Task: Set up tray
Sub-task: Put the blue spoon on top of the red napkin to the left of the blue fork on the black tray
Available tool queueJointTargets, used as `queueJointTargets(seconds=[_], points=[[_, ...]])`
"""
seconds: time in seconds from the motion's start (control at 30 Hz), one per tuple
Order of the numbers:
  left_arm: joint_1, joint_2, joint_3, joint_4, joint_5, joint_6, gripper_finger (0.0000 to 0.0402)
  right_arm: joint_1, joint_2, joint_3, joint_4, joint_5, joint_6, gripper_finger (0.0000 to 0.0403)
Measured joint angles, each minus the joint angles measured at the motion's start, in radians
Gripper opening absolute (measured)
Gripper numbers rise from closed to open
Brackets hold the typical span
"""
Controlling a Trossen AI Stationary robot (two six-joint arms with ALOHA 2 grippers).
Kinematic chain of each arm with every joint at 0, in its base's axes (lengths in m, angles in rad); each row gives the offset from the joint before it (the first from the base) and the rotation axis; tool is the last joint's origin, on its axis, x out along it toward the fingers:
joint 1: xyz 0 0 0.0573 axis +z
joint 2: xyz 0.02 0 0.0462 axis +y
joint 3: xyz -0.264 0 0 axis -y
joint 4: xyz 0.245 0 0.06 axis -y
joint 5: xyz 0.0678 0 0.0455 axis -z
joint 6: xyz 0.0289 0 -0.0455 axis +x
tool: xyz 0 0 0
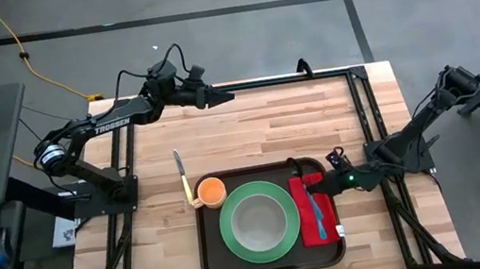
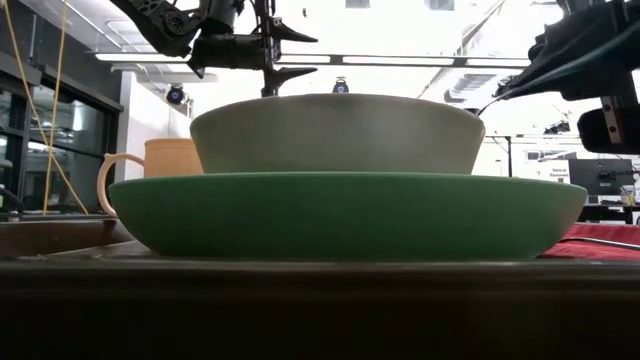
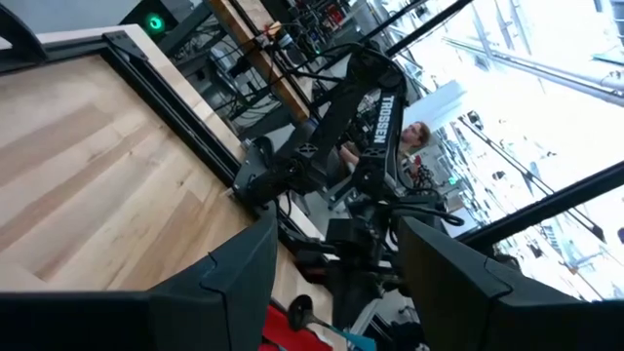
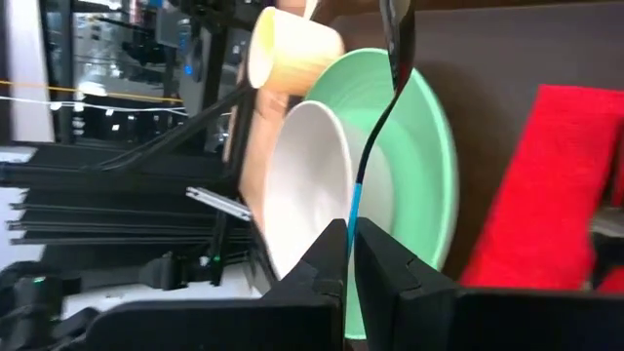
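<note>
The dark brown tray lies at the table's near middle. On it stand a green plate with a pale bowl inside, an orange cup at its far left corner, and a red napkin on its right side. A blue-handled utensil lies on the napkin. My right gripper is over the napkin's far end, shut on a second blue-handled utensil. My left gripper hangs open and raised over the table's far edge, nothing between its fingers. My right gripper pinches the utensil's blue handle between its two fingers. The fingers come from the table's right side, slanting down, and the utensil runs crosswise to them. Its dark metal neck reaches out toward the tray's far edge, lifted clear of the napkin.
A knife lies on the bare wood just left of the cup, outside the tray. Black frame rails run along the table's right and far edges. Open wood lies between the tray and the far edge.
</note>
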Motion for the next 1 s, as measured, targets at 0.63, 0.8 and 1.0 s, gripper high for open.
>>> queueJointTargets(seconds=[0.63, 0.8, 1.0], points=[[0.0, 0.0, 0.0, 0.0, 0.027, -0.008, 0.0244, -0.009, 0.051, 0.0, -0.077, -0.068, 0.104, 0.0], [0.0, 0.0, 0.0, 0.0, 0.028, -0.008, 0.0244, -0.023, 0.128, 0.0, -0.031, -0.099, 0.132, 0.0], [0.0, 0.0, 0.0, 0.001, 0.028, -0.008, 0.0244, -0.033, 0.224, 0.0, 0.078, -0.127, 0.153, 0.0]])
